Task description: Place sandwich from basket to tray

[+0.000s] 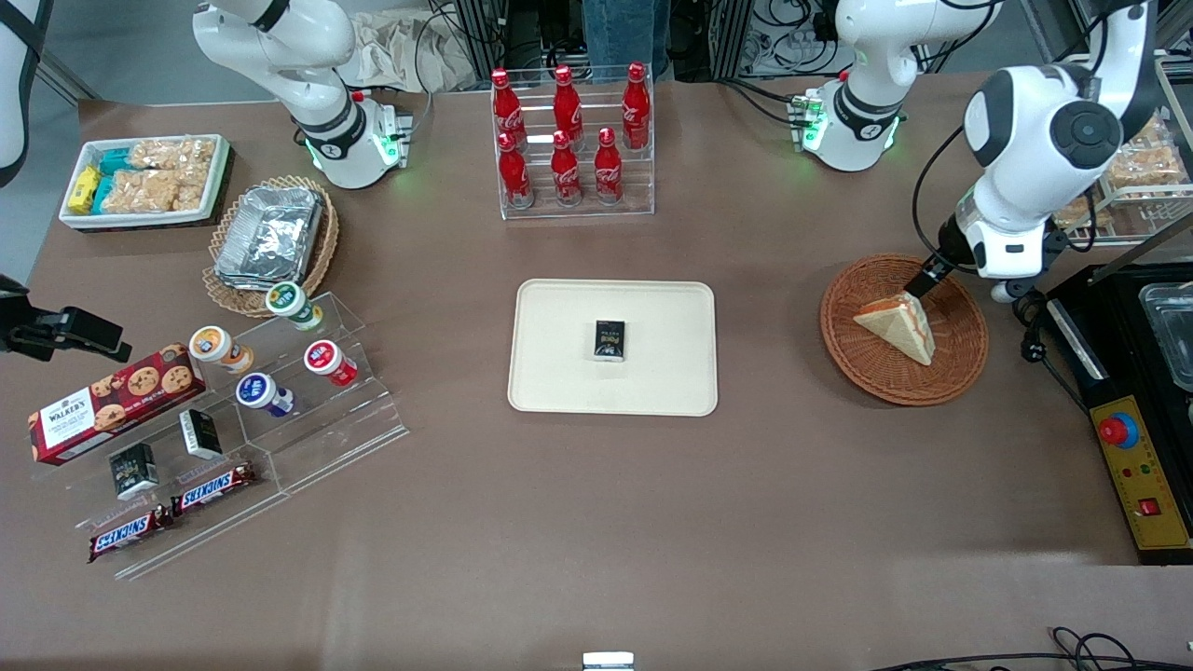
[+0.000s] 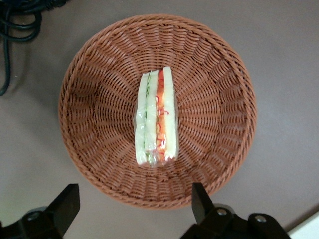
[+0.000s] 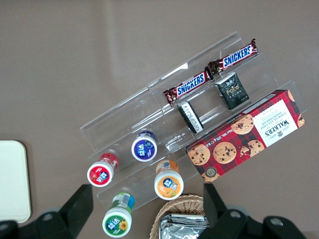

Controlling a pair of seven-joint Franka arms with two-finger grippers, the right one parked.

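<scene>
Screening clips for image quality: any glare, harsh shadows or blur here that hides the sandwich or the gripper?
Front view: even light, soft shadows, sandwich clear in the basket; tray unglared. Left wrist view: sharp on the sandwich; open gripper hovers high above the basket, fingers dark but distinct. Right wrist view: slight glints on the acrylic stand.

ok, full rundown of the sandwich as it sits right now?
The sandwich is a triangular wedge of pale white bread, seemingly in clear wrap, standing on edge near the middle of the reddish-brown wicker basket. Its cut face shows three bread slices with green filling in one gap and orange-red in the other. Only the basket touches it. The gripper hangs above it, open, its fingers spread wider than the wedge and clear of it. It is not yet on the tray.
</scene>
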